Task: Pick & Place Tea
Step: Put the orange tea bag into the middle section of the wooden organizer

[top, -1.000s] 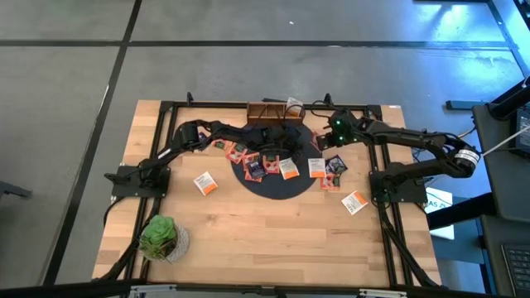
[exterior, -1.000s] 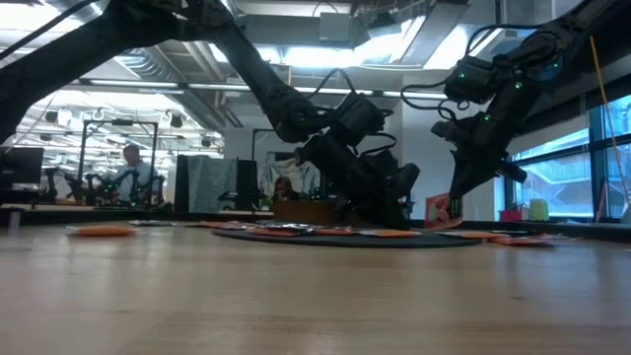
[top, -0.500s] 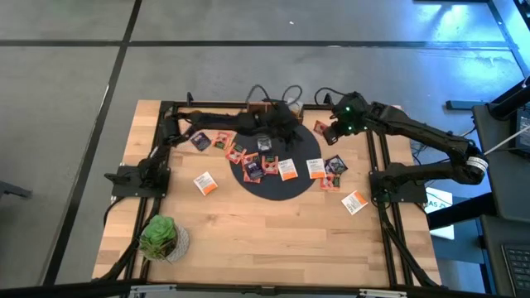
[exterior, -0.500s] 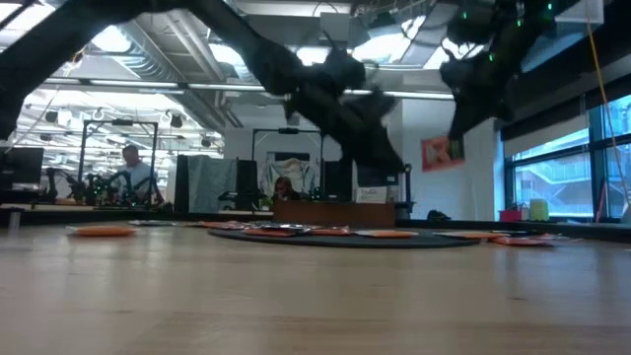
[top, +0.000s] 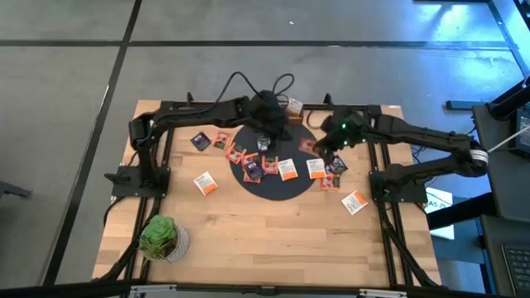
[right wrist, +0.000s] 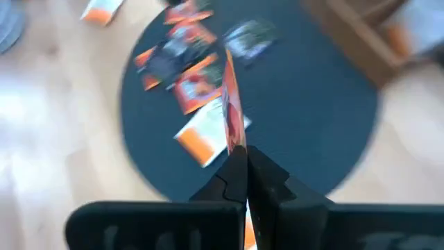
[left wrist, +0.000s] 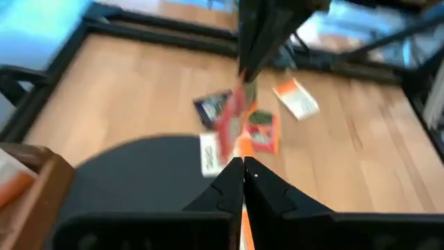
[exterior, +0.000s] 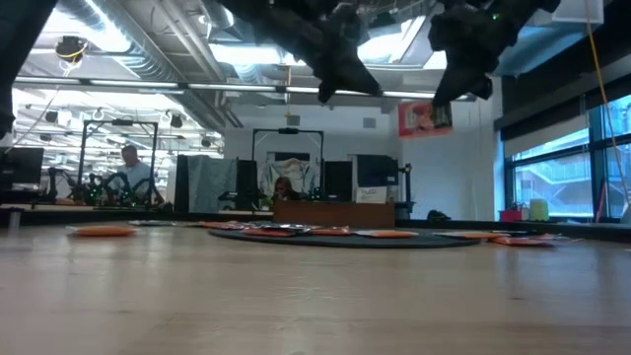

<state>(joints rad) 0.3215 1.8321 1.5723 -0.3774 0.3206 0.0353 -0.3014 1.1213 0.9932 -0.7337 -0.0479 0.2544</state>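
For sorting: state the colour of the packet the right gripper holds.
Red-orange packet, pinched edge-on in the right gripper; clearest in low view.

left hand closed, right hand pinched, raised

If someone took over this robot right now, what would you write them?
Left gripper: shut, apparently empty, raised above the back of the black mat.
Right gripper: shut on a red tea packet, held high over the mat's right edge.
Other tea packets: lying flat, most on the mat, a few on the table on either side.
Done: one packet lifted.
Left: set it down, then move on to the rest. Where they go isn't clear from here.
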